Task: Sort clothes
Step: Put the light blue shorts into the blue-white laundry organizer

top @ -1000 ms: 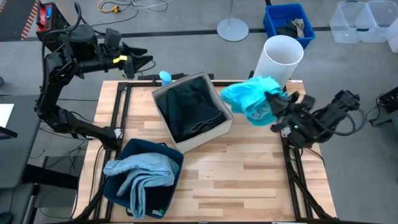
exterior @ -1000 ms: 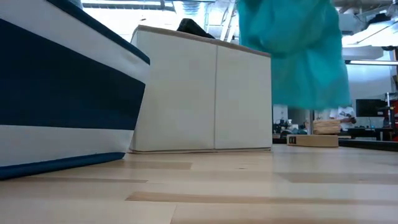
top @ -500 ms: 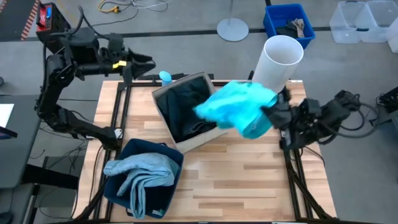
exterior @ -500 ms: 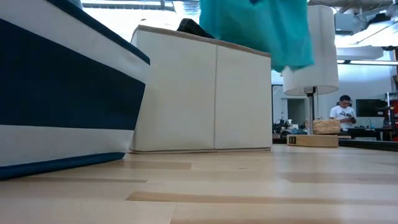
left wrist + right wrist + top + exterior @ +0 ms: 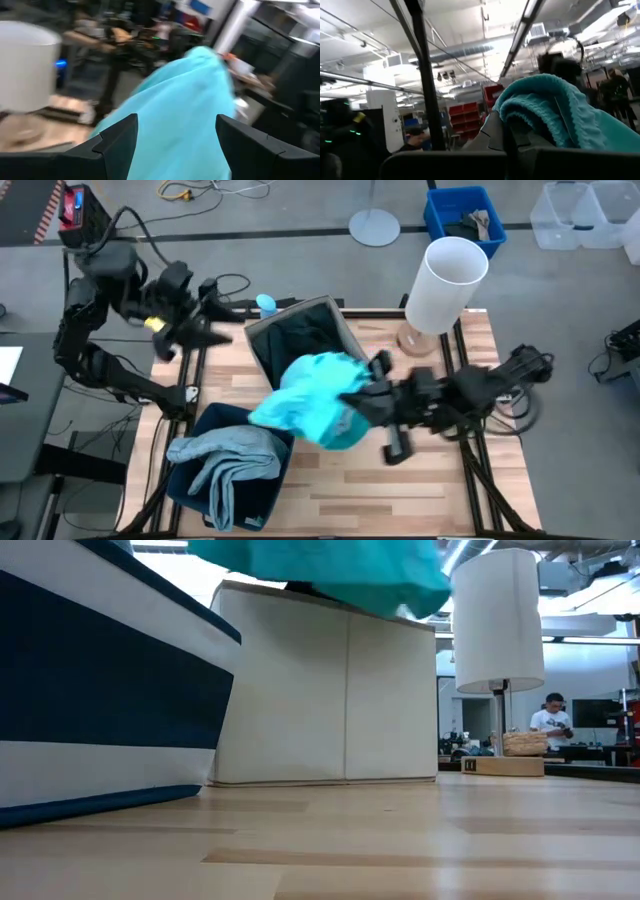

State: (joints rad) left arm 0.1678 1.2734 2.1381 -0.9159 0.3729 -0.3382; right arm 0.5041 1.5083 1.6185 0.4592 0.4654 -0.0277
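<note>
Over the beige fabric box | right gripper clenched on turquoise garment, held in the air above box and table | left gripper spread wide, holding nothing, above the table's far left corner

Cloth, wood and matt plastic on a workshop table

The turquoise garment is soft knit cloth, its ribbed loops plain in the right wrist view; the pale blue garment looks like washed, matt denim-like cloth lying in the navy fabric box, whose woven wall carries a white band in the low view. The beige fabric box has smooth canvas-like sides with a darker trimmed edge and holds dark, dull cloth. The table is pale planked wood with a light sheen. The white cylinder looks smooth and matt. The left gripper's fingers are dark, matt plastic.
</note>
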